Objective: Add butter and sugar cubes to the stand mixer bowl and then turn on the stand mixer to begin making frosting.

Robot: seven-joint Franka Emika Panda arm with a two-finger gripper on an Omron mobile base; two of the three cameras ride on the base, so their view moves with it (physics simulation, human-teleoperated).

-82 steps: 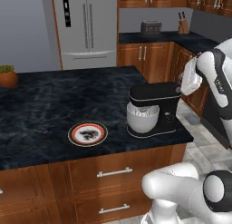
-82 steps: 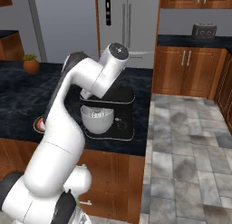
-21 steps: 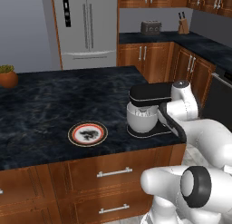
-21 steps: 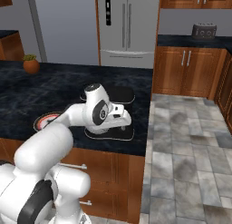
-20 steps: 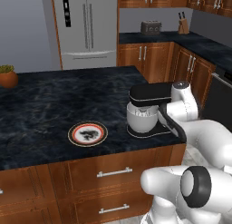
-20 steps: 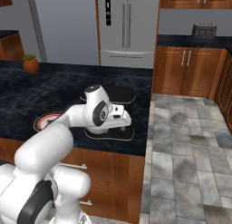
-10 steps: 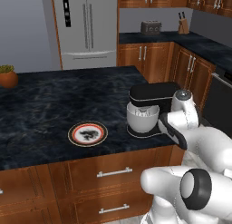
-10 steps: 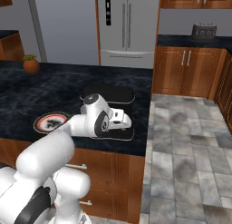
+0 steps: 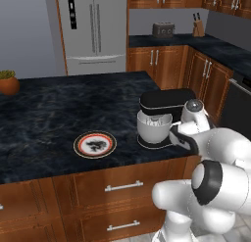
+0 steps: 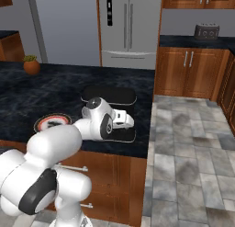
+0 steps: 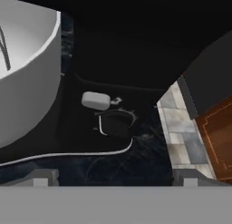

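Claw (image 11: 113,175) spread, low at the stand mixer (image 9: 166,103) base near the surface's (image 9: 59,108) right edge; stand mixer bowl (image 11: 22,73) just beside it.

We see both base views evenly and softly lit, as rendered scenes are, with no clear single source and only faint shading under the stand mixer (image 9: 165,116) on the dark marbled surface (image 9: 59,113), whose sheen is low and free of glare. In the hand view the picture turns dim: the mixer's black body swallows most of the upper part, while the stand mixer bowl (image 11: 27,73) catches the light as a pale, smoothly graded curve. All three are somewhat soft and coarse in detail, with no blur of motion and no bending at the edges that we can tell.
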